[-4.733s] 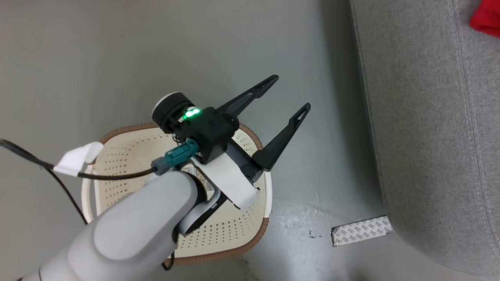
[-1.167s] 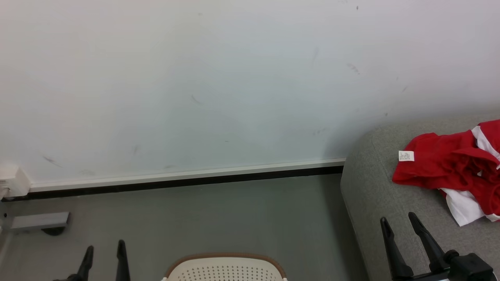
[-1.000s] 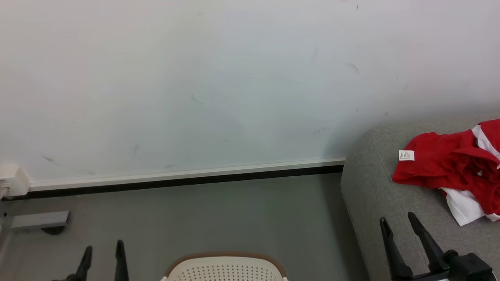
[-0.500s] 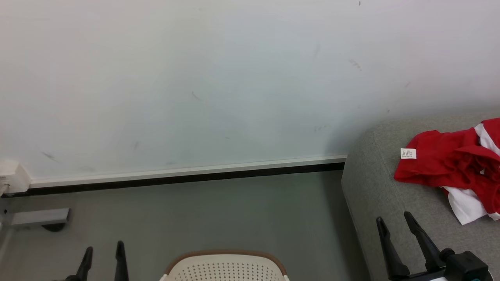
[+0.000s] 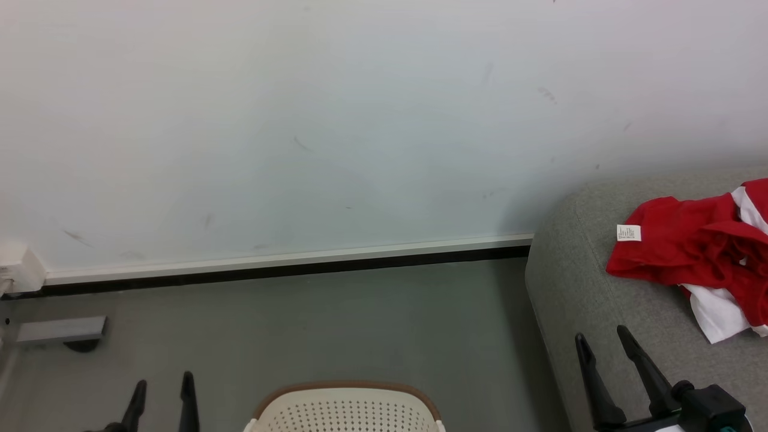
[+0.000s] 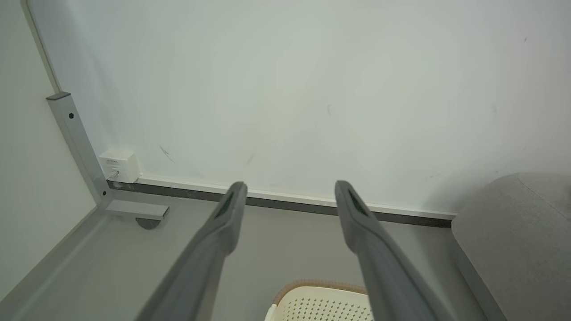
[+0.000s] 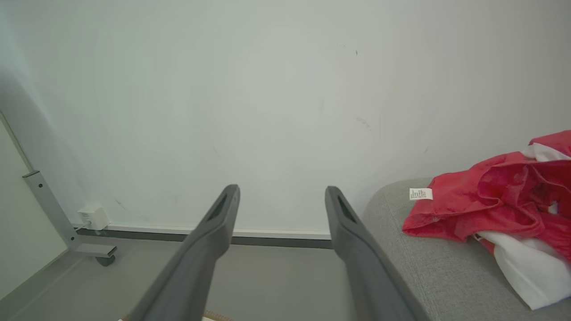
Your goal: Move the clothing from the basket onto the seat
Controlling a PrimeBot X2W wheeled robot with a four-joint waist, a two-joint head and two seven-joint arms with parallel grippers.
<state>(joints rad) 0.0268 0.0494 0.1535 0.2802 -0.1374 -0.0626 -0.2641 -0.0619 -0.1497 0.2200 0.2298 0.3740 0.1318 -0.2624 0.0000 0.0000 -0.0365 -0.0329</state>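
grey floor, white scuffed wall, black baseboard.

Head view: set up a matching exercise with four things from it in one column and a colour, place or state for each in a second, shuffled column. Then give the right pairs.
Column one
1. clothing
2. basket
3. seat
4. right pincer

Column two
A. cream-white with a brown rim, on the floor at bottom centre
B. open, with dark fingers, at lower right
C. red and white, lying crumpled
D. light grey and woven, beside the wall on the right

Pairs: 1-C, 2-A, 3-D, 4-B
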